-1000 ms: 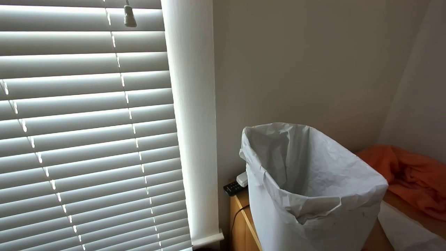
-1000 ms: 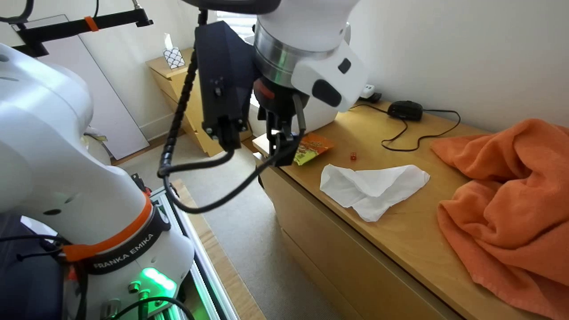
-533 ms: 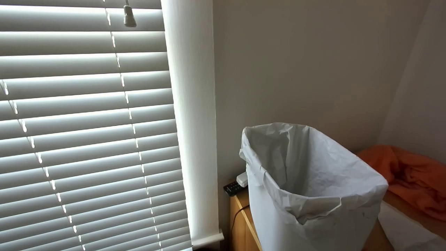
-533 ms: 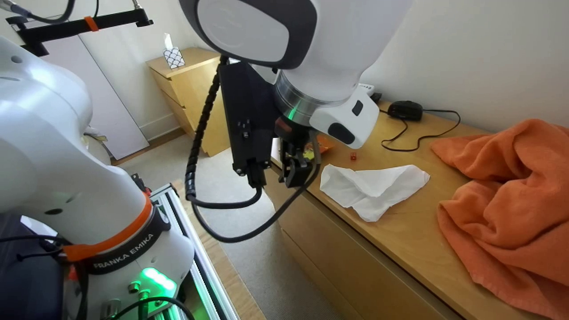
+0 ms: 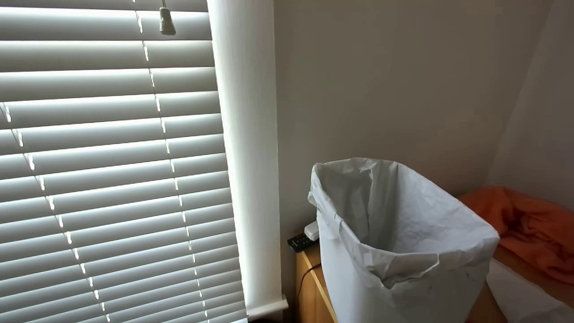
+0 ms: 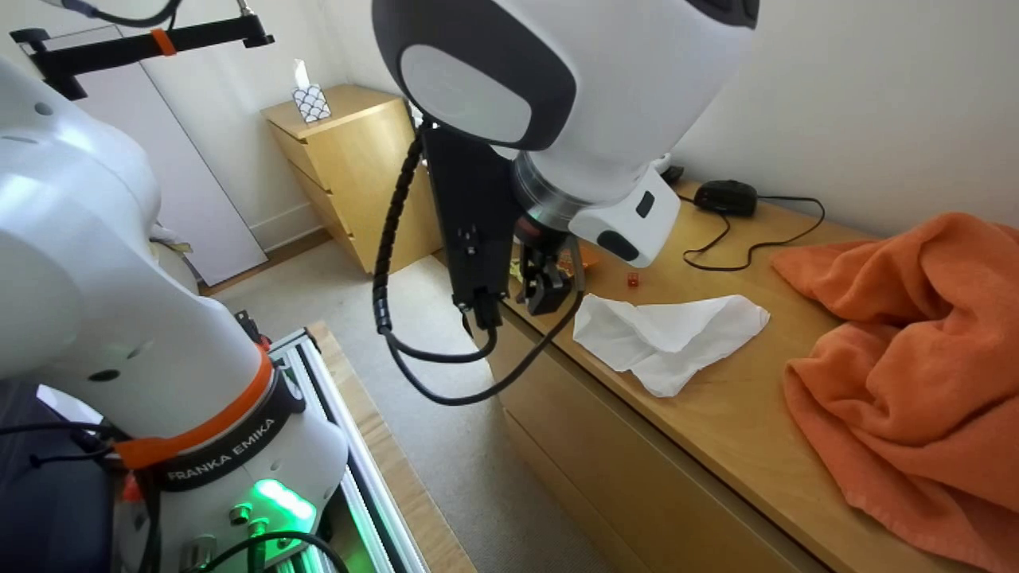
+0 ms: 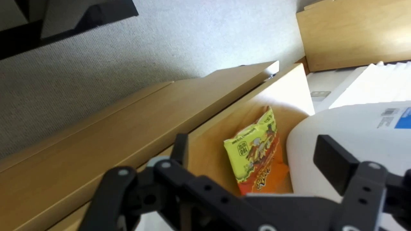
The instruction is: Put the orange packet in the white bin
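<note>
Tool (image 6: 543,294) has shifted twd white sheet (image 6: 673,338) vs 1s ago.

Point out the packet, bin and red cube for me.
Packet (image 7: 257,154): wrist view, on its printed front.
Bin (image 5: 403,307): in an exterior view, on its outer wall.
Red cube (image 6: 633,280): in an exterior view, camera-facing side.

Packet (image 7: 256,154), bin (image 5: 417,294) — one (of each).

This looks like a room in a home: slatted blinds (image 5: 112,161) on the left in an exterior view, carpet (image 6: 470,454) underfoot, a chest of drawers (image 6: 350,175) at far left (a patterned tissue box (image 6: 311,104) stands on top), and a long wooden dresser (image 6: 621,458) at right with an orange towel (image 6: 919,390).
</note>
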`<state>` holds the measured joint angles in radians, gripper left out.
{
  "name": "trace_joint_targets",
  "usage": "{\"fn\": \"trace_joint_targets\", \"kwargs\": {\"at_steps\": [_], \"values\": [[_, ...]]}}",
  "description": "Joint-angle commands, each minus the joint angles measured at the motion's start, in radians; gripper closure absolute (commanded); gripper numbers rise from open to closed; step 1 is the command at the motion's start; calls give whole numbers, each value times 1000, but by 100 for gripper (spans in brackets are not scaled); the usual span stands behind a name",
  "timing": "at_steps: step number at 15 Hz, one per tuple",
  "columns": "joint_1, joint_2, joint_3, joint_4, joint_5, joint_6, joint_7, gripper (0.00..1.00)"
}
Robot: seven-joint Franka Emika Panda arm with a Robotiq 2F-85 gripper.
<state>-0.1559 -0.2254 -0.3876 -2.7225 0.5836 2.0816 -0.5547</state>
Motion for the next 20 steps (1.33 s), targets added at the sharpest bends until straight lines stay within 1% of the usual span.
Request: {"fn": "trace_joint_targets", "kwargs": {"at_steps": [1,4,6,8,11,18,19,20], "values": [[38,162,33,66,201,58,-152,0],[31,262,96,118,343,92,-232,0],[23,326,138,156,407,98,-267,0],[19,393,175,195,436,104,-288,0],[11,473,213,244,450,105,-304,0],[-9,603,261,334,447,102,-321,1],[-12,615,264,343,442,100,-321,25],[-15,624,267,349,442,100,-322,26]]}}
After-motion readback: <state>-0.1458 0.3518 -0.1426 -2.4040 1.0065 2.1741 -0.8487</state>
